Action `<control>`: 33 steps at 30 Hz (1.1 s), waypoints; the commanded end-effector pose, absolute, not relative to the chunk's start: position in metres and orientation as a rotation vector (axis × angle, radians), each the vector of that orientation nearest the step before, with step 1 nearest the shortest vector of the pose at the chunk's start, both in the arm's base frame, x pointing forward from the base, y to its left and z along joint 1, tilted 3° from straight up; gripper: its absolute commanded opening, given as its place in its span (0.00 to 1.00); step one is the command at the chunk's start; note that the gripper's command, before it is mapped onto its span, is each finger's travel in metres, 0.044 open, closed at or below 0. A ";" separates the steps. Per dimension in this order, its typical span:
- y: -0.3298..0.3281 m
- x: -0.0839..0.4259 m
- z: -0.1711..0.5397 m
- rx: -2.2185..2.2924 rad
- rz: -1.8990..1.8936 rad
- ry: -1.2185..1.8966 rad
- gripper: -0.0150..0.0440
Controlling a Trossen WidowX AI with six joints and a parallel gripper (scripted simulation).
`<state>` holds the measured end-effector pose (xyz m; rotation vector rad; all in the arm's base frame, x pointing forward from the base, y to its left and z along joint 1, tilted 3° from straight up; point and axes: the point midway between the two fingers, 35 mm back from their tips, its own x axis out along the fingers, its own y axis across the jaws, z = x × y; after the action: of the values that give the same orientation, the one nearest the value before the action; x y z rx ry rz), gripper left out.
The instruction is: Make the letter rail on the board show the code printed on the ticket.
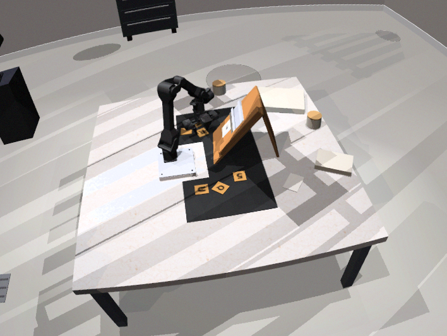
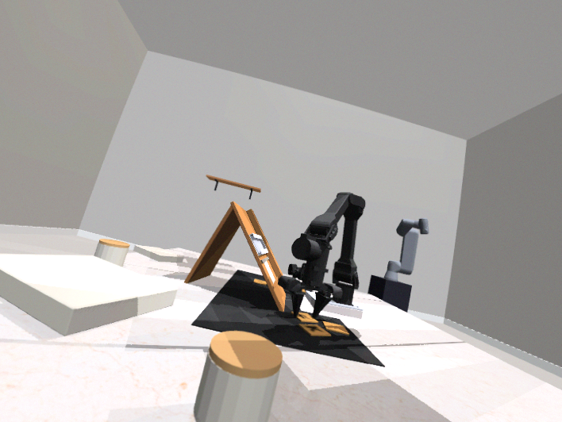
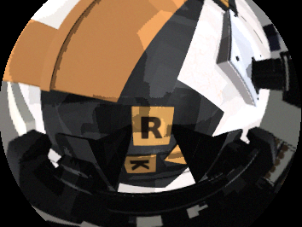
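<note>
The orange R tile (image 2: 305, 316) (image 3: 152, 124) lies flat on the black mat (image 1: 231, 206) (image 2: 236, 317). My gripper (image 2: 305, 316) (image 3: 153, 127) is down at it, one finger close on each side; the fingers are open, with no clear grip on it. The K tile (image 1: 202, 132) (image 2: 314, 329) (image 3: 140, 164) and a third tile (image 1: 185, 131) (image 2: 335, 328) (image 3: 176, 154), its letter unreadable, lie beside it. Tiles U (image 1: 201, 189), Q (image 1: 220, 187) and 5 (image 1: 239, 175) lie at the mat's other end. The leaning board (image 1: 252, 98) (image 3: 94, 64) bears pale fittings and a white card (image 1: 226, 128), its print unreadable.
The board's edge rises close beside the gripper. Round orange-topped canisters (image 1: 218, 88) (image 1: 314, 119) (image 2: 245, 354) and pale slabs (image 1: 283, 99) (image 1: 334, 161) stand around the board. A thin pale sheet (image 1: 293, 182) lies on the counter. The arm's base plate (image 1: 177, 166) sits beside the mat.
</note>
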<state>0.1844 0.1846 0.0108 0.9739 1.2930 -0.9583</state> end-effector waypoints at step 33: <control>0.184 0.181 0.021 0.972 -0.956 1.291 0.25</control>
<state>0.1805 0.1837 0.0180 0.9641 1.2956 -0.9586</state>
